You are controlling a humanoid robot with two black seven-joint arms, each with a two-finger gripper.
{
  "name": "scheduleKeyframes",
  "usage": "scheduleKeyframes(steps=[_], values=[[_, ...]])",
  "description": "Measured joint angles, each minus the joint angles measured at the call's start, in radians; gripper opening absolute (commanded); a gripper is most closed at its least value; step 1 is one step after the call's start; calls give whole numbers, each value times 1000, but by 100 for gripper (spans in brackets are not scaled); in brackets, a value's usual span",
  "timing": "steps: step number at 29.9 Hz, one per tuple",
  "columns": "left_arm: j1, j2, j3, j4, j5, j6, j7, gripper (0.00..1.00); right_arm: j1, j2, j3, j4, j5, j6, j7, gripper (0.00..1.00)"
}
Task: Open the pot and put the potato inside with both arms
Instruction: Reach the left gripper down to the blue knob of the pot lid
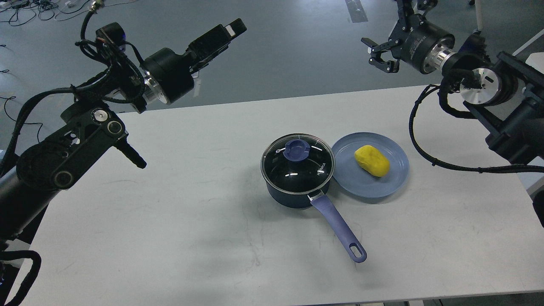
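Observation:
A dark blue pot (293,193) stands at the middle of the white table (170,221), with a glass lid (316,168) shut on it. The lid has a blue knob (296,149). The pot's blue handle (340,231) points to the front right. A yellow potato (372,160) lies on a blue plate (374,187) just right of the pot. My left gripper (227,30) is high at the back left, seen edge-on, empty and far from the pot. My right gripper (384,36) is high at the back right, open and empty, its upper finger cut off by the frame's top.
The table's far edge runs behind the pot and plate. My left arm's elbow (68,148) hangs over the table's left end. My right arm's cable loop (429,157) hangs just right of the plate. Cables lie on the grey floor behind.

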Motion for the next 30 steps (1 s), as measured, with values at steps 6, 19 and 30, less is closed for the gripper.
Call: scheduleKeyframes(steps=[6, 19, 30], values=[[-14, 2, 221, -1, 437, 357, -85, 98, -8, -22, 1, 0, 0, -4, 2, 100], [-46, -28, 434, 6, 604, 411, -91, 98, -17, -48, 1, -12, 0, -12, 2, 100], [1, -86, 443, 48, 619, 410, -89, 98, -35, -61, -11, -43, 0, -11, -7, 100]])
